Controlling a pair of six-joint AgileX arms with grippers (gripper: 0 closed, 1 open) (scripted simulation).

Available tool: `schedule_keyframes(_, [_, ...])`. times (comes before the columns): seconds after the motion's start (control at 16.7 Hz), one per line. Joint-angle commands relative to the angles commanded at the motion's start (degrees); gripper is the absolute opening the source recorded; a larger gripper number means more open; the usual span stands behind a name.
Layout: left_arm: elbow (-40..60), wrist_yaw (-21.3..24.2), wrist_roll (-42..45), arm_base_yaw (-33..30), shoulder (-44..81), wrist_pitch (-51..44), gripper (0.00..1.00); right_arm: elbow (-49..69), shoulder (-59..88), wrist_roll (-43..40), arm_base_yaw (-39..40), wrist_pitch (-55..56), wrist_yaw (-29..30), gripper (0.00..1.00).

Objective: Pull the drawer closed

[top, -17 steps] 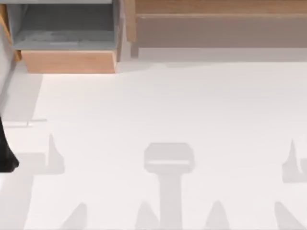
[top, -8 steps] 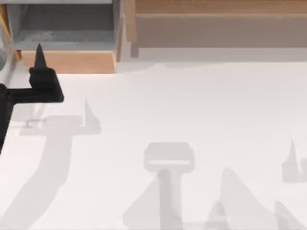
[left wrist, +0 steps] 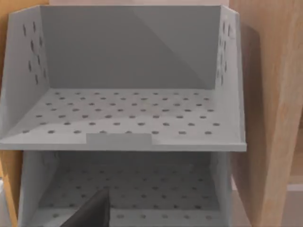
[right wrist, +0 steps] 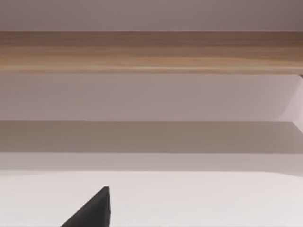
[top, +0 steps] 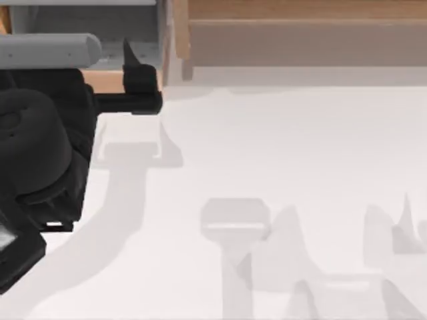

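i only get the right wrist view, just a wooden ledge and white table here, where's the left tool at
Observer: In the top view the left tool is at the table's far left, at the right end of the drawer's tan front panel.
Operator: is the drawer shut
Observer: No. It stands out from its housing, with its grey inside showing behind the front panel.
Operator: what does the left wrist cam see
Observer: It looks into a grey shelf with a perforated floor, a second grey perforated compartment beneath it, and a wooden upright beside them.
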Motion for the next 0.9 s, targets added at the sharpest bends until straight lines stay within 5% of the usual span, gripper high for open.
schedule_keyframes(0.48, [-1.0,0.8,3.5,3.3,1.3,3.3,1.0,0.0,0.0,0.0,0.0,0.0,0.0,1.0])
schedule_keyframes(0.72, [-4.9,6.5,15.5,14.5,5.6,14.1,1.0,0.0,0.0,0.0,0.0,0.0,0.0,1.0])
schedule_keyframes(0.9, [-9.0,15.8,28.2,26.9,9.8,24.3,1.0,0.0,0.0,0.0,0.0,0.0,0.0,1.0])
